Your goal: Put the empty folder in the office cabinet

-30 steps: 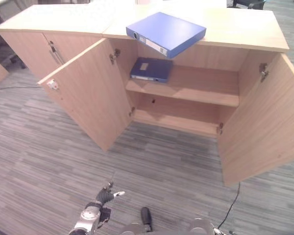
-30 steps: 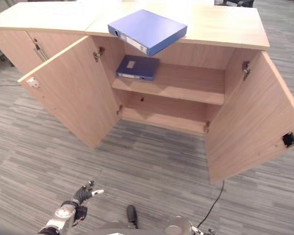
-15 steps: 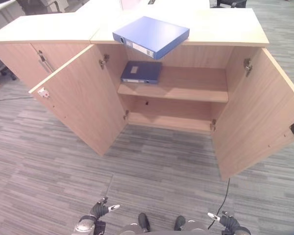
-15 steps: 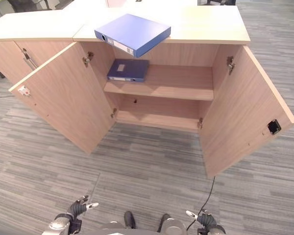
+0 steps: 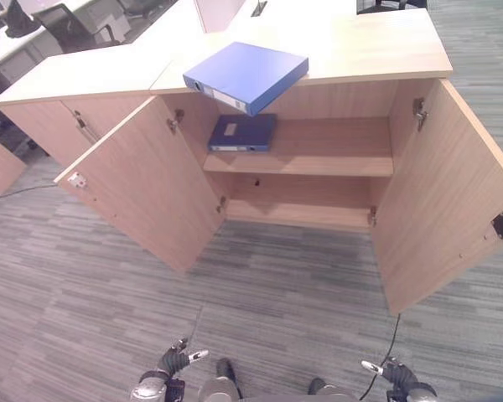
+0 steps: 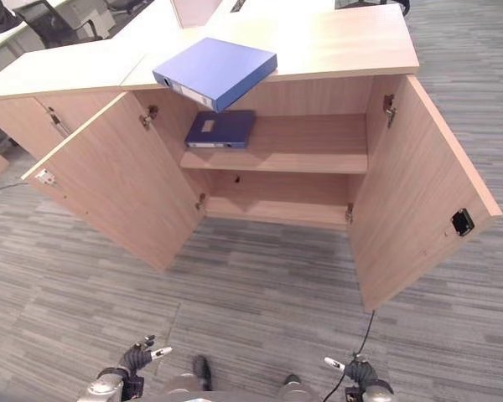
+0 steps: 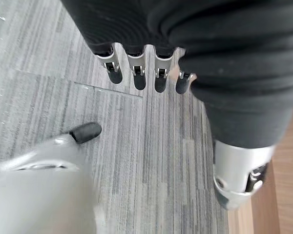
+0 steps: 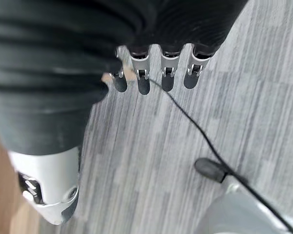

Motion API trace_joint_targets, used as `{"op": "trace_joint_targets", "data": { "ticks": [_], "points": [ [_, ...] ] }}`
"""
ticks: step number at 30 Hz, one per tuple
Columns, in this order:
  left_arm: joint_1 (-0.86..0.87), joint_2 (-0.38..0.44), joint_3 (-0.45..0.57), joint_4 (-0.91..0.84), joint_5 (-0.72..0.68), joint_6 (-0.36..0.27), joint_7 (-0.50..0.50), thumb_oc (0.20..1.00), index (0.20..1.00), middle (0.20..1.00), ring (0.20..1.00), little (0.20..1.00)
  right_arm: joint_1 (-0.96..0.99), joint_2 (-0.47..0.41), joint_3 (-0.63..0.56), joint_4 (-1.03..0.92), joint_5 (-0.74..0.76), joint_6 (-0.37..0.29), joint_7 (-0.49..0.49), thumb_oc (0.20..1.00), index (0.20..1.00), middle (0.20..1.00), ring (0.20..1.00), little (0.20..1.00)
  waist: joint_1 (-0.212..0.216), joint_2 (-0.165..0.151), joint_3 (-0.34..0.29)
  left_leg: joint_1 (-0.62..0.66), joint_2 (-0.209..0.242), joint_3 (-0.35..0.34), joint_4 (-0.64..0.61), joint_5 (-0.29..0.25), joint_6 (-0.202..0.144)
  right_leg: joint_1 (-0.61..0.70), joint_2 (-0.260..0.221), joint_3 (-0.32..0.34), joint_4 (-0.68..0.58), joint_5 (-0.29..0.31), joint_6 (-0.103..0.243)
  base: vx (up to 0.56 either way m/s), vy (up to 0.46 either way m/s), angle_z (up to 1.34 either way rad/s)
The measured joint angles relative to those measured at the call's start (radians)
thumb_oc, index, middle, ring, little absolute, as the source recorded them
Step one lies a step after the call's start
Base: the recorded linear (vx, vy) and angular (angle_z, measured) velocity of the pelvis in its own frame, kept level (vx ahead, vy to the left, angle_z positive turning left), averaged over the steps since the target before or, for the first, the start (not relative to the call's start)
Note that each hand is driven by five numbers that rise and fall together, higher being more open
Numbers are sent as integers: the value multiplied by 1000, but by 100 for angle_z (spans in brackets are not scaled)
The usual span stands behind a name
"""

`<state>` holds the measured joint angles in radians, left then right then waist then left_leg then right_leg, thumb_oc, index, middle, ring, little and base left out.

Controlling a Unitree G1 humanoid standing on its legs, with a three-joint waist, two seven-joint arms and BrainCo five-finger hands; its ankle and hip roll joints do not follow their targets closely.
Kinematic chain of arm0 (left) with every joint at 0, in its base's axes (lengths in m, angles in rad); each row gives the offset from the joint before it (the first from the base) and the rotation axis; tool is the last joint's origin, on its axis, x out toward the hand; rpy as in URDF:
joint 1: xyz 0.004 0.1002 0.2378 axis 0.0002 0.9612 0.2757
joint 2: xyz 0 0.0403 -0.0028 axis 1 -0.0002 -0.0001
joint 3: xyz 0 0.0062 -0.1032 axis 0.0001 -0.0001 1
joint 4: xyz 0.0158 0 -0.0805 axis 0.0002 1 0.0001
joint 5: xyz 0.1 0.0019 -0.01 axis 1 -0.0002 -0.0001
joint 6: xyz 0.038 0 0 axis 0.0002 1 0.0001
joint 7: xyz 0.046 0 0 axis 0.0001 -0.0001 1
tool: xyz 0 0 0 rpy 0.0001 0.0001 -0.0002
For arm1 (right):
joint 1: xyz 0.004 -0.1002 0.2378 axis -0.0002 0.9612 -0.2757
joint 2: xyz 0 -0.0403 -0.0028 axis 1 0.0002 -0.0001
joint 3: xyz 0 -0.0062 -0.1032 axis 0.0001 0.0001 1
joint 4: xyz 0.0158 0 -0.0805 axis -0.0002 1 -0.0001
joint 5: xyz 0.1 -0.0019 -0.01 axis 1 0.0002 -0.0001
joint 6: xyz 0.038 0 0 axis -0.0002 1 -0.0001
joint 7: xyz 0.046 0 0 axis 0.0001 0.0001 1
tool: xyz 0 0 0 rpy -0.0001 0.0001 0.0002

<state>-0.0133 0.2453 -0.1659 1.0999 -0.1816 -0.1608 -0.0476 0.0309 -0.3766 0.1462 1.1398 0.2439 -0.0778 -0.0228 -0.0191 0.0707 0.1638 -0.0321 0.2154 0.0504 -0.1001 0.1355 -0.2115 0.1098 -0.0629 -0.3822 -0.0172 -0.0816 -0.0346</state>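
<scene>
— Where's the folder?

— A blue folder (image 5: 246, 75) lies flat on top of the cabinet (image 5: 377, 50), with one corner jutting out past the front edge above the open compartment. A second, darker folder (image 5: 243, 132) lies on the upper shelf (image 5: 318, 155) inside, at its left end. I can't tell from here which of them is empty.

— And the doors?

— Both stand wide open, the left door (image 5: 142, 188) and the right door (image 5: 448, 193). The lower shelf (image 5: 302, 213) has nothing on it.

— The hands?

— Both low, well apart from the cabinet, over the grey carpet (image 5: 285, 293). The left hand (image 7: 136, 73) has its fingers straight and loose, holding nothing. The right hand (image 8: 156, 73) is the same, fingers relaxed and empty.
</scene>
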Motion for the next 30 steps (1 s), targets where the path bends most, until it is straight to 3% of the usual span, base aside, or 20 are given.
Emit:
{"op": "trace_joint_targets", "data": {
  "ticks": [4, 7, 8, 10, 11, 13, 15, 17, 21, 23, 24, 26, 28, 30],
  "points": [
    [-21, -15, -34, 2, -7, -1, 9, 1000, 1000, 1000, 1000, 1000, -4, -4, 3, -1, 0, 2, 0, 1000, 1000, 1000, 1000, 1000, 11, 13, 9, -78, -3, -32, 16, 20, 16, 28, -15, 34, -64, 16, 28, 287, 91, -21],
    [-21, -22, -33, 56, -7, -2, 17, 1000, 1000, 1000, 1000, 1000, 5, -13, 58, 2, -21, 3, 1, 1000, 1000, 1000, 1000, 1000, 35, 42, 0, -160, -34, -57, 11, -10, 30, 76, -60, 93, -78, -19, 106, 418, 111, -38],
    [-26, -22, -30, 84, -7, 1, 19, 1000, 1000, 1000, 1000, 1000, 4, -15, 79, 3, -33, 4, 2, 1000, 1000, 1000, 1000, 1000, 52, 54, -8, -153, -54, -69, 33, 43, 38, 81, -72, 130, -78, -29, 127, 275, 103, -47],
    [-21, -4, -25, 85, -7, 2, 24, 1000, 1000, 1000, 1000, 1000, 2, 12, 105, -2, -42, 2, 8, 1000, 1000, 1000, 1000, 1000, 73, 3, -8, -151, -113, -43, 59, 38, 72, 79, -110, 234, -76, -39, 141, 385, 193, -30],
    [-44, 17, -6, 71, -7, -1, 28, 1000, 1000, 1000, 1000, 1000, -12, 43, 126, -2, -59, 2, 16, 1000, 1000, 1000, 1000, 1000, 91, -39, 9, -148, -163, -28, 85, 26, 120, 78, -122, 272, -59, -37, 142, 363, 212, 1],
    [-53, 34, 2, 73, -7, 0, 29, 1000, 1000, 1000, 1000, 1000, -27, 69, 114, -2, -71, -1, 23, 1000, 1000, 1000, 1000, 1000, 116, -77, 19, -130, -206, 2, 111, 0, 171, 90, -141, 279, -59, -9, 145, 371, 277, -15],
    [-39, 41, 9, 76, -6, 0, 30, 1000, 1000, 1000, 1000, 1000, -44, 91, 89, -5, -78, -9, 26, 1000, 1000, 1000, 1000, 1000, 135, -87, 18, -141, -223, 28, 180, -70, 190, 100, -168, 317, -58, 30, 161, 253, 221, -31],
    [-33, 43, 24, 84, -5, 1, 30, 1000, 1000, 1000, 1000, 1000, -68, 108, 92, 10, -79, 2, 25, 1000, 1000, 1000, 1000, 1000, 141, -97, 19, -138, -235, 45, 191, -105, 195, 88, -189, 328, -38, 40, 154, 244, 240, -19],
    [-57, 48, 31, 116, 11, 12, 29, 1000, 1000, 1000, 1000, 1000, -128, 126, 98, 9, -78, 4, 25, 1000, 1000, 1000, 1000, 1000, 139, -120, 12, -127, -230, 67, 132, -95, 228, -9, -185, 369, 73, 59, 155, 202, 241, -22],
    [-72, 54, 27, 100, 11, 11, 30, 1000, 1000, 1000, 1000, 1000, -133, 125, 97, 6, -78, 3, 23, 1000, 1000, 1000, 1000, 1000, 139, -134, 0, -113, -231, 73, 109, -87, 252, -68, -188, 397, 176, 56, 187, 197, 430, -14],
    [-79, 69, 28, 70, 9, 11, 30, 1000, 1000, 1000, 1000, 1000, -163, 124, 119, -4, -78, 3, 23, 1000, 1000, 1000, 1000, 1000, 149, -127, 5, -107, -217, 99, 108, -91, 256, -165, -186, 341, 339, 90, 217, 211, 475, -36],
    [-76, 72, 28, 71, 6, 11, 31, 1000, 1000, 1000, 1000, 1000, -179, 122, 119, -30, -78, 1, 22, 1000, 1000, 1000, 1000, 1000, 136, -82, 25, -44, -196, 117, 86, -102, 273, -230, -204, 246, 505, 146, 229, 164, 282, -48],
    [-72, 80, 31, 72, -7, 10, 37, 1000, 1000, 1000, 1000, 1000, -164, 125, 139, -46, -78, 1, 24, 1000, 1000, 1000, 1000, 1000, 138, -77, 19, -13, -210, 140, 86, -122, 302, -274, -233, 222, 594, 144, 231, 272, 172, -28],
    [-65, 86, 29, 72, -8, 10, 37, 1000, 1000, 1000, 1000, 1000, -170, 125, 138, -48, -78, 2, 24, 1000, 1000, 1000, 1000, 1000, 148, -63, 27, 10, -215, 174, 74, -139, 312, -310, -273, 132, 595, 125, 232, 232, -30, -47]
  ]
}}
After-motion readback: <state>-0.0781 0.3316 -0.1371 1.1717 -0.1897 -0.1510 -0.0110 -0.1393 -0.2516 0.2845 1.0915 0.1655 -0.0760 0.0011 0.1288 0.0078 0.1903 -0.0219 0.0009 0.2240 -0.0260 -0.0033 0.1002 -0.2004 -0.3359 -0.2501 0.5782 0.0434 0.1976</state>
